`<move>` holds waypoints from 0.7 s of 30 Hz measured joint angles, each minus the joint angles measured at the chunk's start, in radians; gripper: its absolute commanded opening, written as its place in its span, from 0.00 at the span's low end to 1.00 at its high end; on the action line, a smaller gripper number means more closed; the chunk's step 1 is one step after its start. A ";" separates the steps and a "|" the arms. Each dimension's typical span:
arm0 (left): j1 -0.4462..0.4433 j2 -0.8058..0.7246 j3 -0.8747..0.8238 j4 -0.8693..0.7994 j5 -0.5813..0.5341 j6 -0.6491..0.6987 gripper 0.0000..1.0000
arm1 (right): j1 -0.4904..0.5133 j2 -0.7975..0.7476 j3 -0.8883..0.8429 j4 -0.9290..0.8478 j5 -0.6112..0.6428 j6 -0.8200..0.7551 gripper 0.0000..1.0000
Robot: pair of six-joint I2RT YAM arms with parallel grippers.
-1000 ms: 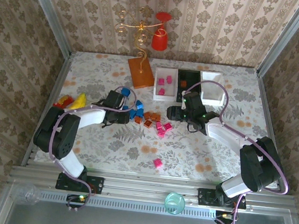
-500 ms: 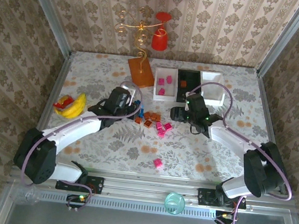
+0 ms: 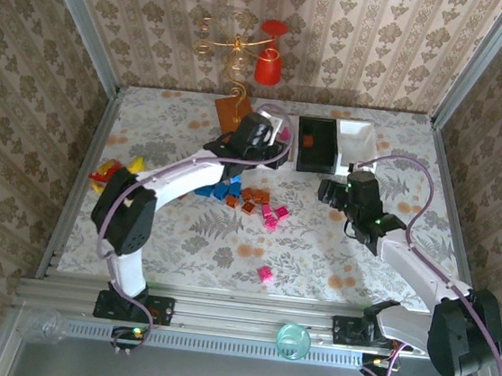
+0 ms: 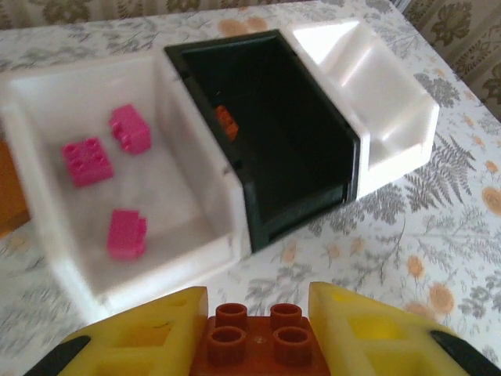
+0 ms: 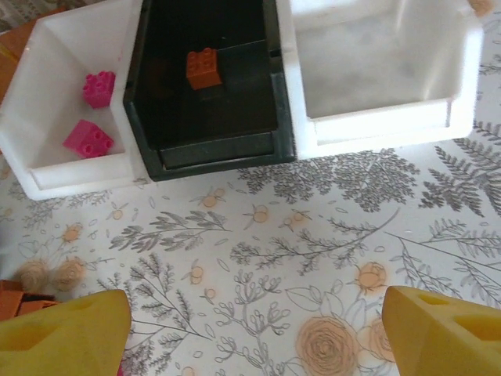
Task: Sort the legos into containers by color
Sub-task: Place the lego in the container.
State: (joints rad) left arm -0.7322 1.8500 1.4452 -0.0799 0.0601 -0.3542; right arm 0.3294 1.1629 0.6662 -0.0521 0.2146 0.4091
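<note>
One lego [image 4: 258, 345] sits between the left jaws. Just ahead of them three bins stand side by side on the table [image 4: 438, 235], walls touching: the left bin [image 4: 188, 204] slightly to their left, the middle bin [image 4: 297, 157] straight ahead, the right bin [image 4: 368, 102] further right. Three legos [image 4: 87, 161] lie in the left bin, and a single lego [image 4: 225, 120] in the middle bin. The row also lies ahead of the right jaws, beyond a stretch of table. A heap of legos [image 3: 252, 197] lies left of the right jaws, with a lone lego [image 3: 265, 273] nearer the arm bases.
</note>
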 measured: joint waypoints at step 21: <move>0.000 0.743 1.065 -0.411 0.061 0.089 0.62 | -0.005 -0.210 -0.138 -0.050 0.011 0.023 0.87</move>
State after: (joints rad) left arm -0.7326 2.5927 2.5099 -0.4908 0.1207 -0.2649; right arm 0.3241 0.9527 0.5282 -0.1017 0.2253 0.4316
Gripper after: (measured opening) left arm 0.596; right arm 0.873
